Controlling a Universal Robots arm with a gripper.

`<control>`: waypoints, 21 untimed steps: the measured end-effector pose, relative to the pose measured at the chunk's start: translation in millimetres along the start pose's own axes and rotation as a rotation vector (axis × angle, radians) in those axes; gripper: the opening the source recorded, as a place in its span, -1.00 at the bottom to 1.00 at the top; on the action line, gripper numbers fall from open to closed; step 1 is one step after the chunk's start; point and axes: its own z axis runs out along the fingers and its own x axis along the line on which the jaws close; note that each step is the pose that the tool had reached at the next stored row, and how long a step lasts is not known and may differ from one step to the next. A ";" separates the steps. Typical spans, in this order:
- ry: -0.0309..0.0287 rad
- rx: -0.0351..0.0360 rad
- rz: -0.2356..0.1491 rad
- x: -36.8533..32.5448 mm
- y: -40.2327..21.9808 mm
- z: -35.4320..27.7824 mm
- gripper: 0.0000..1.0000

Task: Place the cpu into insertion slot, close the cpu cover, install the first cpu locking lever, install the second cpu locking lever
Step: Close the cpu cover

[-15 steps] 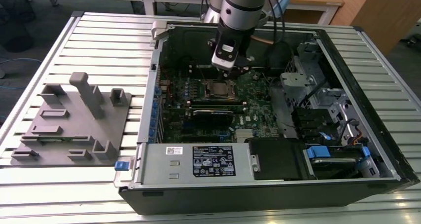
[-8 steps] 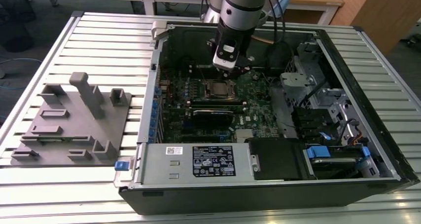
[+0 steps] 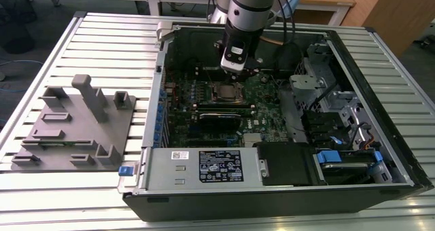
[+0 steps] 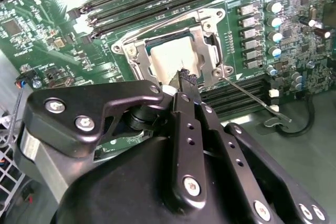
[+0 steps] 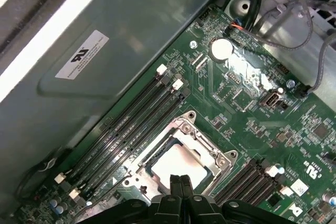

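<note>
The cpu [image 4: 169, 59] lies in the insertion slot [image 3: 224, 92] on the green board, its pale metal top showing in both wrist views [image 5: 177, 162]. The cpu cover [image 4: 209, 39] lies flat around it as a silver frame [image 5: 212, 157]. A thin wire locking lever [image 4: 247, 94] sticks up from the socket corner, its hooked end seen against the grey chassis side wall. My gripper [image 4: 186, 77] is shut with nothing between its fingers. It hovers just above the socket's edge, close to the cover's corner [image 5: 178, 181]. In the exterior view the gripper [image 3: 236, 74] hangs over the socket's far side.
Long black memory slots [image 5: 131, 129] flank the socket on both sides. The open computer case has a power supply box [image 3: 204, 166] at the front and drive cages with cables [image 3: 333, 109] on the exterior view's right. A grey fixture [image 3: 75, 124] stands outside on the slatted table.
</note>
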 end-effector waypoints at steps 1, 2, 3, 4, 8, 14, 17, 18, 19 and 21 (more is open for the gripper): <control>-0.0026 -0.0029 -0.006 0.0 0.0 0.1 -0.79; -0.0054 -0.0062 -0.014 0.0 0.0 0.1 -0.79; -0.0086 -0.0096 -0.022 0.0 0.0 0.2 -0.79; -0.0110 -0.0123 -0.030 0.0 0.0 0.2 -0.79; -0.0130 -0.0141 -0.041 0.0 0.0 0.2 -0.79; -0.0129 -0.0135 -0.049 0.0 0.0 0.2 -0.79; -0.0128 -0.0135 -0.049 0.0 0.0 0.2 -0.79; -0.0128 -0.0135 -0.049 0.0 0.0 0.2 -0.79; -0.0128 -0.0135 -0.049 0.0 0.0 0.2 -0.79; -0.0128 -0.0135 -0.050 0.0 0.0 0.2 -0.79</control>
